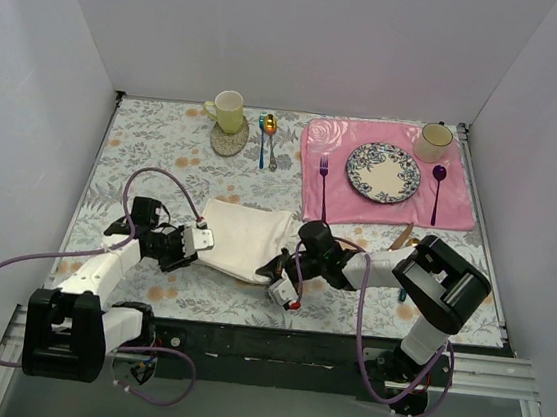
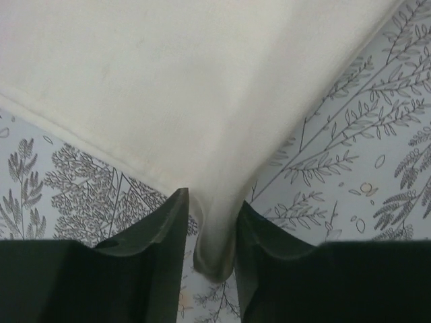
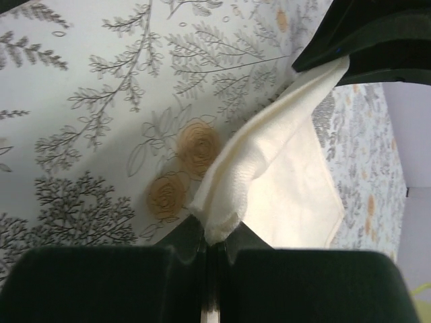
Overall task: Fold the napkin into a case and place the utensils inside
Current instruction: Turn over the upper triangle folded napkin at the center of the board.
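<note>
Napkin (image 1: 247,237) comes first. It is a cream-white cloth near the front of the desk (image 1: 144,148), in the middle, between our two arms. From above it looks folded over, with one corner pointing toward the pink placemat (image 1: 460,207).

Our right pincer (image 1: 270,266) is closed tight on the napkin's near right corner. In the right wrist view we see the cloth edge squeezed between its two fingers (image 3: 135,282). From there the cloth runs up to our other pincer.

Our left pincer (image 1: 201,238) is at the napkin's left corner. In the left wrist view its two sides stand a little apart, with a bunched bit of cloth between them. That view is so close that we cannot tell if they press the cloth or only sit beside it.

A thin copper knife (image 1: 403,235) peeks out just behind our right arm, near the front edge of the placemat.

On the placemat sits a blue-patterned plate (image 1: 383,172). A purple fork (image 1: 323,183) lies to its left and a purple spoon (image 1: 437,191) to its right. A pale cup (image 1: 433,141) stands at the mat's far right corner. At the far side of the desk a yellow cup (image 1: 229,110) stands on a round coaster (image 1: 229,142).
</note>
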Tool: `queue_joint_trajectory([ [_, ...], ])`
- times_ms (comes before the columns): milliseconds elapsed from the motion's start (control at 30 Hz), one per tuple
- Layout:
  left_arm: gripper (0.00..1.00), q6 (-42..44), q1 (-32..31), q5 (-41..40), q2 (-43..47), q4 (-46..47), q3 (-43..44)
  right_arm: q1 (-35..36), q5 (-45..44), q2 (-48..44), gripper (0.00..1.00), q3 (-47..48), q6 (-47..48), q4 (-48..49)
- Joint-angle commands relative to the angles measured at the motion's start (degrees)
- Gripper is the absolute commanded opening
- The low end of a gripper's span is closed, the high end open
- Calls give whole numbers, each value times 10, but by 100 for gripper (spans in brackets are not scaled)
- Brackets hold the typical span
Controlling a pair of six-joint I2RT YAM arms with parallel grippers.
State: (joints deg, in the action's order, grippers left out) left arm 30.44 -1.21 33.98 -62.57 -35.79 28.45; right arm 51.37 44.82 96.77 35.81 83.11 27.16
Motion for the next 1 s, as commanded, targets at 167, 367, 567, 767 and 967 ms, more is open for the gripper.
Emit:
queue_joint_trajectory([
  [167, 54, 79, 11, 1, 32, -174, 56, 18, 10, -9, 1, 11, 54, -135],
  [367, 58, 53, 11, 45, 11, -238, 128, 32, -15, 4, 1, 36, 48, -181],
  [567, 57, 6, 11, 69, -5, -205, 155, 34, -28, 3, 1, 32, 51, -177],
  [767, 52, -57, -33, 22, -15, -135, 117, 36, -37, 8, 10, 40, 48, -184],
  [967, 41, -117, -92, -29, -29, -70, 73, 37, -50, 3, 13, 51, 51, -214],
])
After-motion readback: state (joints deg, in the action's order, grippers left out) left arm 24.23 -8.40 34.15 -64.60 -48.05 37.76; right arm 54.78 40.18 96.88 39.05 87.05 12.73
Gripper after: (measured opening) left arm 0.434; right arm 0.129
